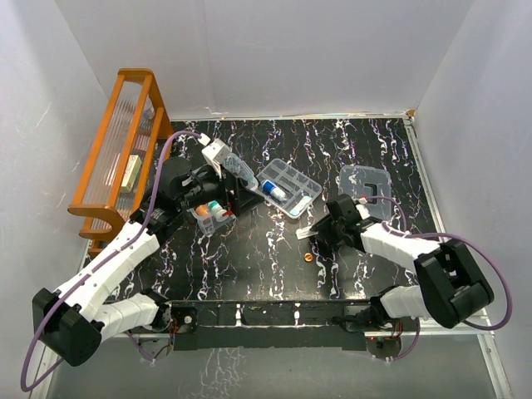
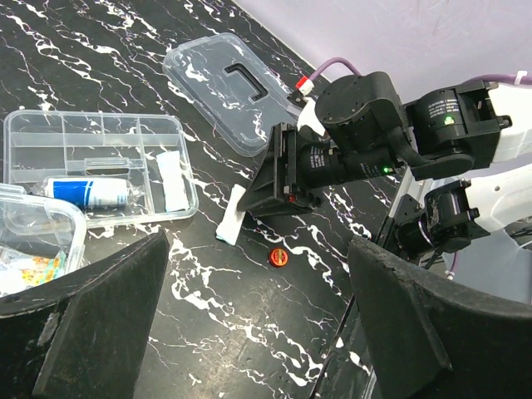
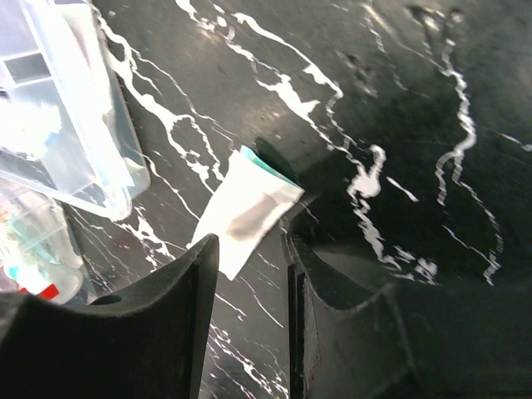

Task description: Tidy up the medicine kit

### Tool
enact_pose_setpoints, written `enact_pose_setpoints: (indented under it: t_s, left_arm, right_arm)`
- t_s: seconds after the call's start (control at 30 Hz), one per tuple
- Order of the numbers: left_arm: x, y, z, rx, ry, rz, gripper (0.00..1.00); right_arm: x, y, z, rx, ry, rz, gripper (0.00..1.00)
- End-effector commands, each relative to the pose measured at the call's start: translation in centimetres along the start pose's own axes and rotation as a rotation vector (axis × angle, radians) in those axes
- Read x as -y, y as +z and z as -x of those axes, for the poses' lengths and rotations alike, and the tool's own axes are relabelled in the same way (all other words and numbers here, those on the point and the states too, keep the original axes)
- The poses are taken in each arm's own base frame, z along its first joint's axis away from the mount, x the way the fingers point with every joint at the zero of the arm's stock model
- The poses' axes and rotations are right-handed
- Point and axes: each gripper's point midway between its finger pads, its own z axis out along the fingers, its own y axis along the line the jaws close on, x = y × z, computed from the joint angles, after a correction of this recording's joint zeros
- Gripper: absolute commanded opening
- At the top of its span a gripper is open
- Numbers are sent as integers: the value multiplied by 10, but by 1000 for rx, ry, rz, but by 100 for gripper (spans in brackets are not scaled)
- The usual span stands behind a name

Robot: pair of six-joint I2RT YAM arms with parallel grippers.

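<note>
The clear box [image 1: 213, 218] sits open at left, partly filled, the clear divided tray [image 1: 301, 202] lies diagonally just beside it holding a blue-and-white tube [image 1: 274, 190], and the clear lid [image 1: 366, 181] with its dark handle rests flat further right.

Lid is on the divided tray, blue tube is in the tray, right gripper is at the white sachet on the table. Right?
Not the lid. The lid lies flat on the table, apart from the divided tray, which is uncovered; the left wrist view shows it. The blue tube is in the tray, and the right gripper is at the white sachet.
</note>
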Motion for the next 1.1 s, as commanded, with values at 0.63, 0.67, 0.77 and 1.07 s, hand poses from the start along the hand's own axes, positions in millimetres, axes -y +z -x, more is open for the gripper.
enact_pose_setpoints:
  t_s: [0.63,0.67,0.77,1.07]
  left_arm:
    - [-15,-33,37,143,148,201,90]
    - [-16,-34,36,142,142,211,90]
    - [-14,-36,32,138,108,204,90]
    - [-13,-35,31,153,36,206,90]
  right_arm:
    - [-26,32,31,69,-423,-107,30]
    - [-29,33,29,51,-452,-94,29]
    - [-39,36,23,10,-538,-56,29]
    - [-42,19,19,61,-701,-205,45]
